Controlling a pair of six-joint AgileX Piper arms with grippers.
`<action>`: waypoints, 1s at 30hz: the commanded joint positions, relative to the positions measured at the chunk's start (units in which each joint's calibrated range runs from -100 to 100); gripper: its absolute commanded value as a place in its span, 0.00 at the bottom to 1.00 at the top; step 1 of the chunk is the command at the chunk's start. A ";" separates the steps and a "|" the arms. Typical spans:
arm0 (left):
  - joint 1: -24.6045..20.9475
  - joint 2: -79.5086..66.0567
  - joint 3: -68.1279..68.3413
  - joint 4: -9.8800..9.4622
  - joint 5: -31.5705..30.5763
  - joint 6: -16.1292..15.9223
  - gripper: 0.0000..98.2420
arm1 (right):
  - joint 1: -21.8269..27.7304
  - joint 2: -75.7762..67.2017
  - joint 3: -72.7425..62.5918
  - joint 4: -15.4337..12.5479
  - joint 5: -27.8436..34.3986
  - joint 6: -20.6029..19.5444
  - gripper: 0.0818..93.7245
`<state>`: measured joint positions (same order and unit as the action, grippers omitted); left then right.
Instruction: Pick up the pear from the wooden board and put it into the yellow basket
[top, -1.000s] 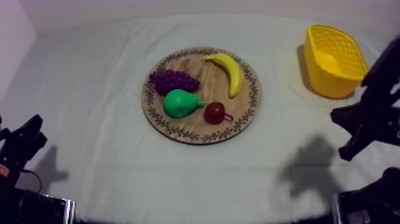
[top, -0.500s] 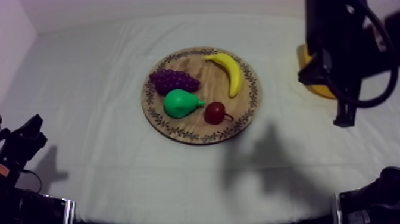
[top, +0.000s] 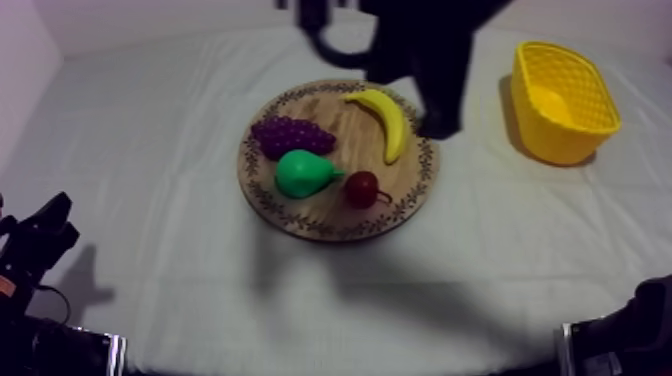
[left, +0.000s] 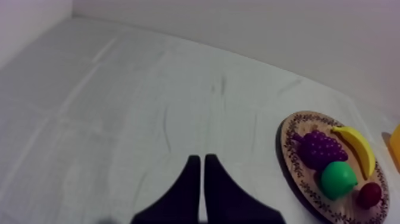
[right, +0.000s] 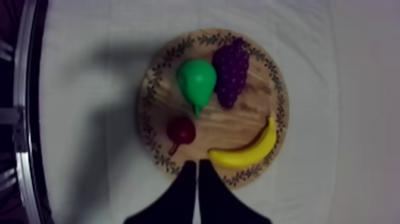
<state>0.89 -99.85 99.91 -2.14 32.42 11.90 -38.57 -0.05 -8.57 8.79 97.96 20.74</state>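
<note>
Lying at 8 o'clock on the one wooden board (top: 300, 218), one pear (top: 305, 174) is seen, flanked by one bunch of grapes (top: 290, 133) at 10, one banana (top: 385, 120) at 2 and one small red fruit (top: 361, 188) at 5. One yellow basket (top: 560, 100) is set on the desk at 3 o'clock. The left jaws and the right jaws are each pressed together, empty.

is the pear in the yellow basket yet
No, the pear lies on the wooden board between the grapes and the small red fruit, apart from the yellow basket.
</note>
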 joint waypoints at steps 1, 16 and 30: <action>0.01 0.02 -0.02 -0.03 0.00 -0.01 0.00 | -0.65 4.37 -5.38 0.20 0.15 -0.31 0.06; 0.01 0.02 -0.02 -0.03 0.00 -0.01 0.00 | -1.78 11.36 -9.92 1.60 0.24 -3.02 0.58; 0.01 0.02 -0.02 -0.03 0.00 0.01 0.00 | -1.50 20.27 -8.14 1.73 -2.20 -5.32 0.82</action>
<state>0.89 -99.85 99.91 -2.14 32.42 11.90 -40.10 18.90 -16.87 10.52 95.97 15.59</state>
